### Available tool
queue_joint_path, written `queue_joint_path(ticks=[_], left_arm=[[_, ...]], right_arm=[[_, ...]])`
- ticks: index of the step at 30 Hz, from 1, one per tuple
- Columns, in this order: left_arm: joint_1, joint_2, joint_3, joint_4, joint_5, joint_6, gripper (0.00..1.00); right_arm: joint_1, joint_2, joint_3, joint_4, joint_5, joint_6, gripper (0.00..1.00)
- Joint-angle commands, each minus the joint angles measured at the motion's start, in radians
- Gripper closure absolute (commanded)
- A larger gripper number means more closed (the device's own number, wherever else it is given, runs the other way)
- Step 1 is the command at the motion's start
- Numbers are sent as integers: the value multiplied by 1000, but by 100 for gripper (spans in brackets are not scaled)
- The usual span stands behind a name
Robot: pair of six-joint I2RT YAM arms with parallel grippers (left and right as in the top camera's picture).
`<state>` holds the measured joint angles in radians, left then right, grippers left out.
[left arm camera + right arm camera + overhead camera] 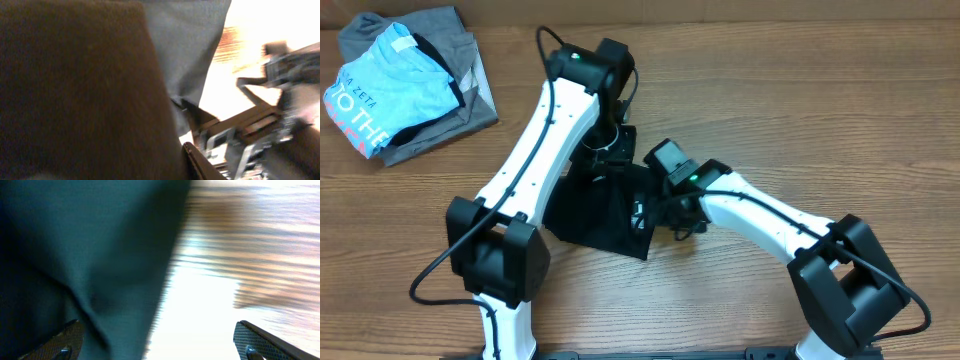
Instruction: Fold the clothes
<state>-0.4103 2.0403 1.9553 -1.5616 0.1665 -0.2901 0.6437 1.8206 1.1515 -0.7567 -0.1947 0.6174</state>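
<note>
Overhead first: the black T-shirt (pixel 605 215) lies bunched in a rough dark wedge at the middle of the frame, on the wooden worktop (pixel 770 80). My left arm (pixel 545 120) comes up from the lower left and hangs over the shirt's upper edge. My right arm (pixel 760 215) reaches in from the lower right to its right edge. In the upper left corner, well apart, a grey garment (pixel 440 30) lies under a light blue shirt (pixel 390 80), loose on the wood. There is no bin or basket anywhere in view.

Left wrist view: dark cloth fills the left half of the frame. Only one of my left fingers (pixel 197 162) shows, at the bottom edge, so I cannot tell whether they pinch the fabric or stand clear of it.

Right wrist view: my right fingers (pixel 252 342) stand wide, one at each lower corner. The shirt lies behind the left one and blurred worktop shows beyond, with nothing clamped.

My judgement is that this cloth is light, limp and not fragile, so it will sag and crease wherever it is lifted. I would pinch it at a hem or corner, not mid-panel.
</note>
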Motion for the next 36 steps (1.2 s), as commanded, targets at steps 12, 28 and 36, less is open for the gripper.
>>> queue_joint_path(ticks=[12,28,36], left_arm=[[-66,49,-6,160,193,6,67],[58,-31,137,14,63,14,66],[294,-65,98,-129,135,94,33]], right_arm=[[-246,-80,114,-169,-16,-95,0],[-335,-195,114,-185,-18,-94,0],[-417,-214,114,-199,-102,-137,0]])
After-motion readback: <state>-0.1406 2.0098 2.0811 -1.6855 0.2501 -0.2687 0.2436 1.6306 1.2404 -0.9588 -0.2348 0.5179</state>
